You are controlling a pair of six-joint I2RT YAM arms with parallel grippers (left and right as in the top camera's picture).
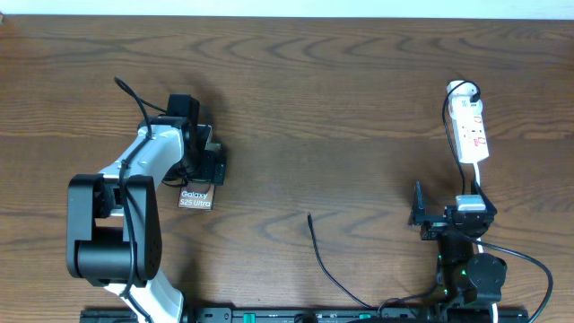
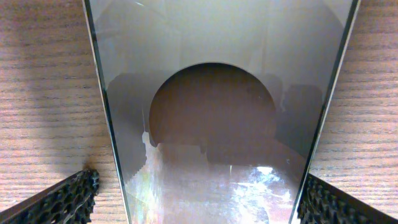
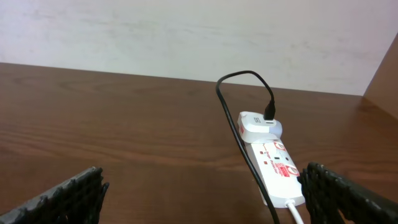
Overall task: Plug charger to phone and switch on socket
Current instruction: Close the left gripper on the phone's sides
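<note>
The phone [image 1: 195, 199] lies flat on the table at the left, its "Galaxy S25 Ultra" lettering showing. My left gripper [image 1: 206, 166] is down over it, open. In the left wrist view the glossy phone [image 2: 211, 93] fills the space between the two fingers [image 2: 199, 199]. The charger cable [image 1: 325, 260] lies loose at the centre front, its plug tip [image 1: 309, 215] pointing away and apart from the phone. The socket [image 1: 472, 132] lies at the right with a white adapter [image 3: 258, 126] plugged in. My right gripper [image 1: 448, 213] is open and empty just in front of it.
In the right wrist view the socket [image 3: 278, 167] sits by the right finger, with the black cable [image 3: 238, 134] looping from the adapter along its left side. A white cord [image 3: 296, 211] leaves its near end. A pale wall stands behind the table's far edge.
</note>
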